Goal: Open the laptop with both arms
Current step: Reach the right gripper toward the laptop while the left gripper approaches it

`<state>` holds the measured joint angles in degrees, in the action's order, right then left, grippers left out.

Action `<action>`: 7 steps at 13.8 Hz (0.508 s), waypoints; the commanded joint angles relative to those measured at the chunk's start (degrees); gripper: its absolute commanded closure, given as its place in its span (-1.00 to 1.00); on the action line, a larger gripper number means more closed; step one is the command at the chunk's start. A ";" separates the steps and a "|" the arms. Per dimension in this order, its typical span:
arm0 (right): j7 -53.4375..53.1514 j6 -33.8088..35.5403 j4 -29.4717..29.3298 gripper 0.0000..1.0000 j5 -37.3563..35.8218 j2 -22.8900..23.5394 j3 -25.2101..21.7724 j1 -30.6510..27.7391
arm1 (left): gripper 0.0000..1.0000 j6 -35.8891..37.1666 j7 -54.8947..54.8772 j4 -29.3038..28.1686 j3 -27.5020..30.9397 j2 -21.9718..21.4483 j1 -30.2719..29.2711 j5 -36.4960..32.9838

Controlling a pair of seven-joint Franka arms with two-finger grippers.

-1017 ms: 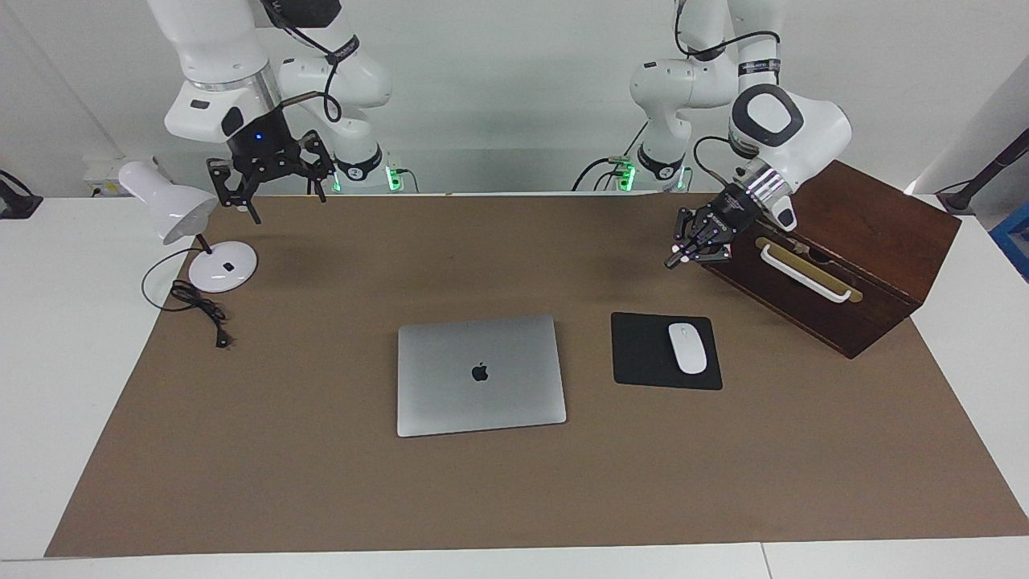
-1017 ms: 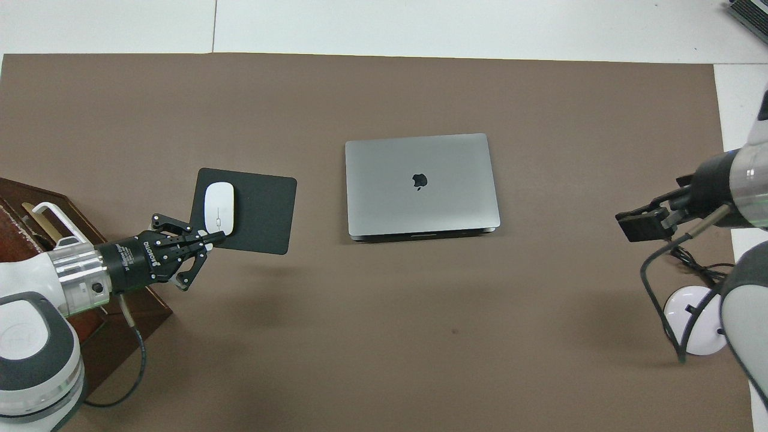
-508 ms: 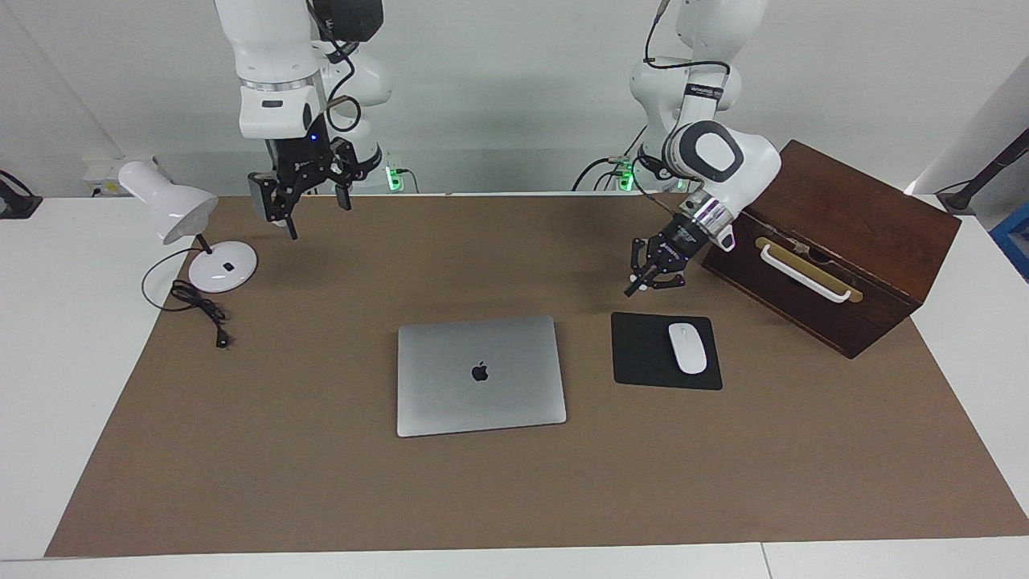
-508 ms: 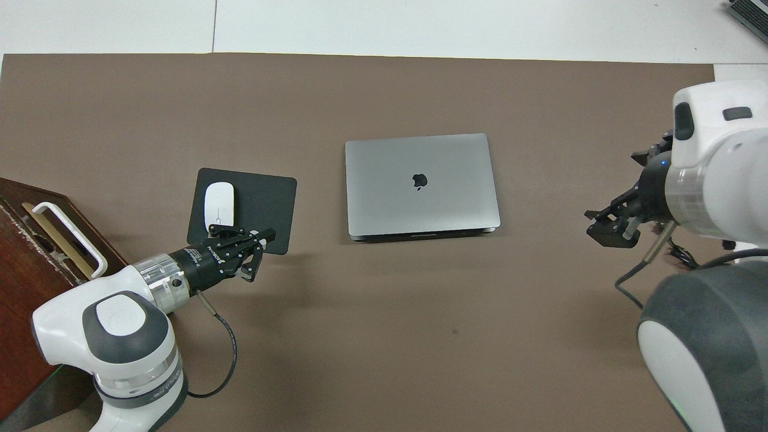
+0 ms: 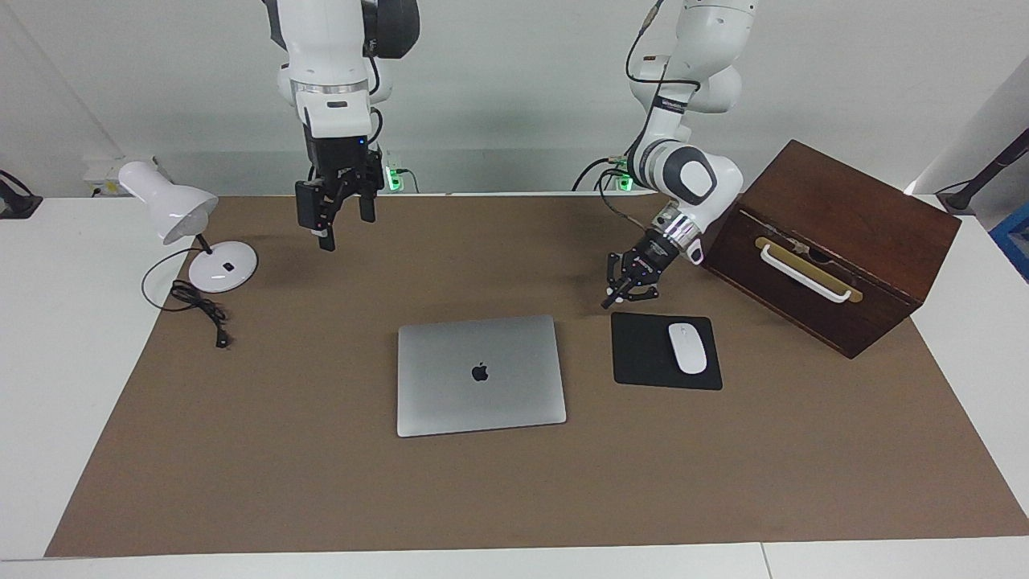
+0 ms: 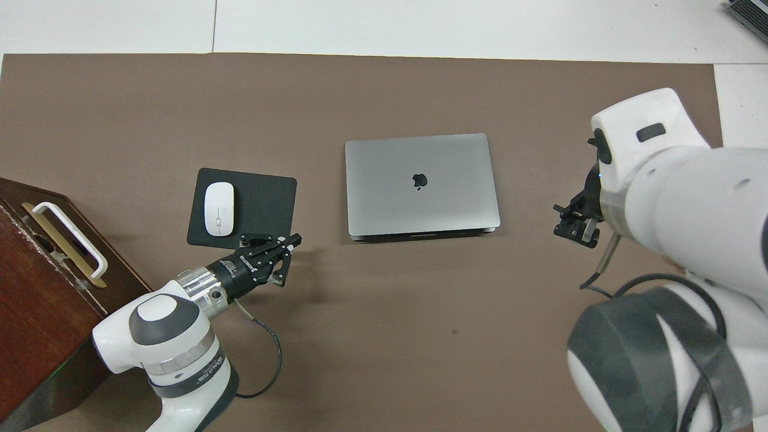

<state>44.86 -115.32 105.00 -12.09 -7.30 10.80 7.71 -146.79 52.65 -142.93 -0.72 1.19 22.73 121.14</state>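
Observation:
The laptop (image 5: 480, 374) (image 6: 420, 183) lies shut and flat in the middle of the brown mat, its lid with the dark logo facing up. My left gripper (image 5: 608, 304) (image 6: 294, 240) is shut with nothing in it. It hangs low over the mat, at the corner of the mouse pad nearest the robots and the laptop. My right gripper (image 5: 347, 232) (image 6: 575, 228) points down with its fingers apart and nothing between them. It is raised over the mat between the lamp and the laptop. Neither gripper touches the laptop.
A black mouse pad (image 5: 639, 354) with a white mouse (image 5: 687, 347) lies beside the laptop toward the left arm's end. A dark wooden box (image 5: 836, 233) with a white handle stands past it. A white desk lamp (image 5: 169, 211) and its cable (image 5: 201, 310) stand at the right arm's end.
Both arms have swung in toward the table's middle. The left gripper came away from the wooden box to the mouse pad's corner. The right gripper moved from over the lamp toward the laptop.

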 commanded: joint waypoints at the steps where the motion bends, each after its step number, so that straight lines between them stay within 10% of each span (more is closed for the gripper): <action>1: 2.24 -3.75 3.71 -1.00 -3.89 -1.75 -0.08 1.69 | 1.00 2.81 -7.79 1.51 0.81 2.93 1.97 5.93; 7: 3.39 -10.53 7.32 -1.00 -8.38 -1.14 -0.08 3.54 | 1.00 8.17 -23.00 2.21 0.81 7.41 4.08 15.42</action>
<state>46.96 -123.34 109.69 -18.63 -7.35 10.86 11.10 -140.40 34.43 -141.99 -0.68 6.21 25.20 133.04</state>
